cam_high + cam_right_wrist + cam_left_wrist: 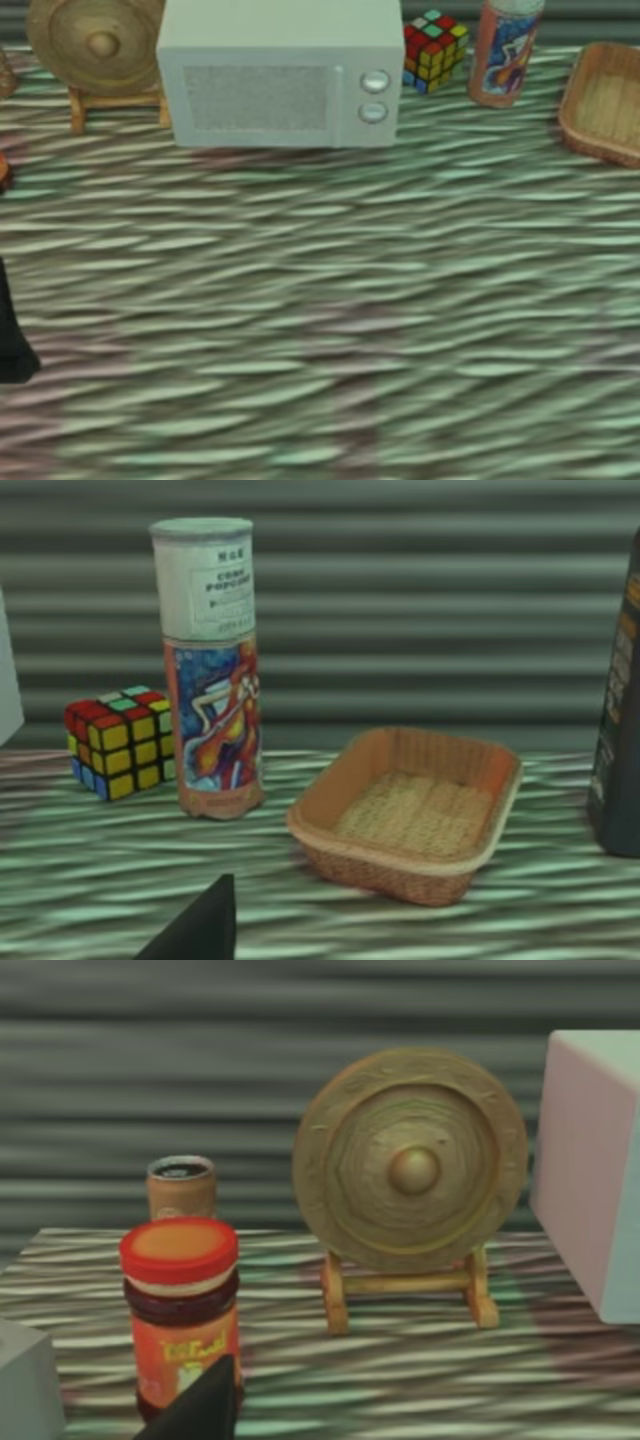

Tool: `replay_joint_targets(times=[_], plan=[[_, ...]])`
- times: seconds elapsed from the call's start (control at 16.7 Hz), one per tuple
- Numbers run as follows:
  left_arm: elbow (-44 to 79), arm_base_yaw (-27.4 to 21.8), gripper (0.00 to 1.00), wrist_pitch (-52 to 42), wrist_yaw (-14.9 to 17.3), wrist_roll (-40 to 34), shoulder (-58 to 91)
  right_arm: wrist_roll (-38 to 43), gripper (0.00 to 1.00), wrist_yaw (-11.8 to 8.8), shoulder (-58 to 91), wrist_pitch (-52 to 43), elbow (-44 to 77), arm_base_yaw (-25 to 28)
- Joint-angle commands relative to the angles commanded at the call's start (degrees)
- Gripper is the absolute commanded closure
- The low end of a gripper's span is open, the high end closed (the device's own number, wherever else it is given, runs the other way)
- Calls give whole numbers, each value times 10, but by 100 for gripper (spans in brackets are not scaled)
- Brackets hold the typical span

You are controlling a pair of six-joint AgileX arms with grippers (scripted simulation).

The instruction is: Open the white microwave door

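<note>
1. White microwave (280, 70) stands at the far edge of the table (320, 320), left of centre in the top view. Its long axis runs left-right along that edge, and its front faces the near side.
2. The door (262, 97) sits flat against the front, shut (mesh window across most of it); two round knobs (374, 96) are stacked on the narrow panel at its right.
3. Left arm: only a dark piece shows at the top view's left edge, low (14, 340), well apart from the microwave. One dark fingertip (195, 1410) shows in the left wrist view; I cannot tell whether that gripper is released or clenched.
4. Right arm: out of the top view. One fingertip (200, 925) shows in its wrist view; grip state cannot be told.
5. Neighbours: gong on a wooden stand (97, 45) just left of the microwave; puzzle cube (433, 50) just right, then a tall canister (503, 50) and a wicker basket (603, 100).
6. Left wrist view also shows a red-lidded jar (182, 1310) and a can (181, 1188) behind it.
</note>
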Motion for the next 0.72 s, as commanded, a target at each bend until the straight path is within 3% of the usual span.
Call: replay_joint_targets(times=[0.36, 0.72], plan=[[38, -13, 0, -32, -5, 1, 47, 0, 0, 0, 0, 0, 0, 0], [229, -68, 0, -157, -28, -21, 230, 0, 0, 0, 0, 0, 0, 0]])
